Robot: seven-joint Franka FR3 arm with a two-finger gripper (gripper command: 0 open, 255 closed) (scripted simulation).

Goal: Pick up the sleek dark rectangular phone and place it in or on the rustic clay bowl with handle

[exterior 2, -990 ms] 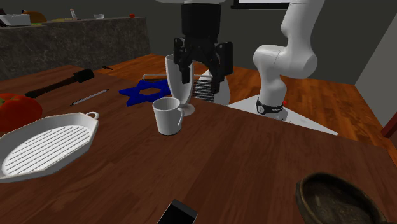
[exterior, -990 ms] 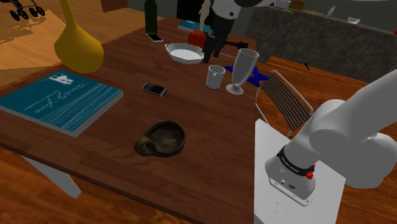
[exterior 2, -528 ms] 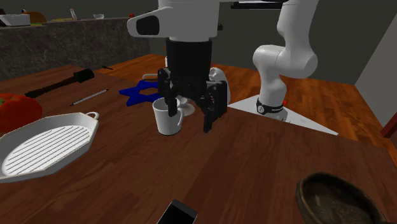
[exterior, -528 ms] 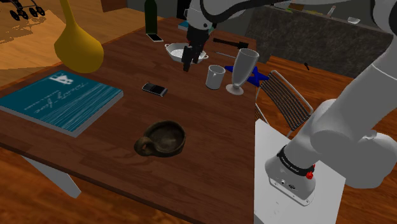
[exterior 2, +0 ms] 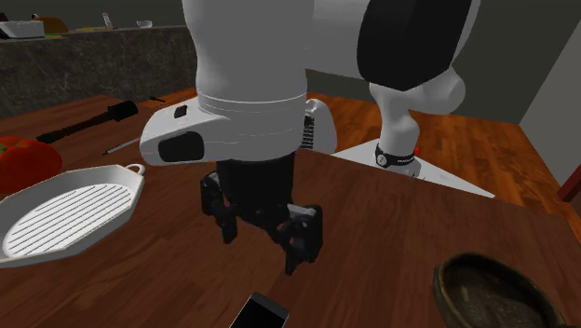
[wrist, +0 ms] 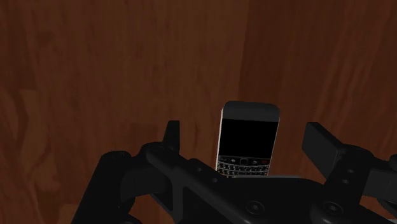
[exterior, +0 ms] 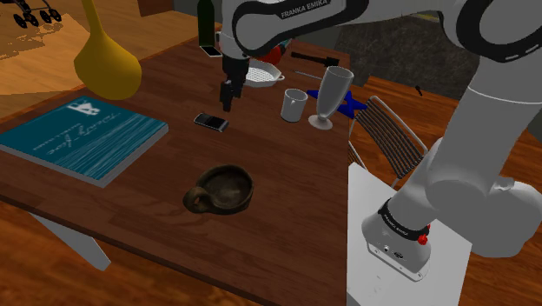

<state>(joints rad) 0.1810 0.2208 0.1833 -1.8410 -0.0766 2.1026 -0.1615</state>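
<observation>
On the brown table (exterior: 287, 217) the phone (exterior: 210, 122) lies flat, dark screen up with a small keypad at one end, between the teal book (exterior: 82, 135) and the white mug (exterior: 294, 105). Just above it hangs the gripper (exterior: 228, 94), pointing down at the wood with its jaws spread wide and gripping nothing. Seen along the hand, the phone sits in the gap between the two fingers (wrist: 321, 145) and neither one touches it. The bowl (exterior: 247, 187), dark brown with a loop handle, stands apart from the phone, on the side of the table nearer the stand. Past the mug a tall glass (exterior: 331, 96) stands by a blue star mat (exterior: 352, 103), a white ridged dish (exterior 2: 65, 214) lies beyond the arm, and a yellow vase (exterior: 106, 56) rises at the far corner
</observation>
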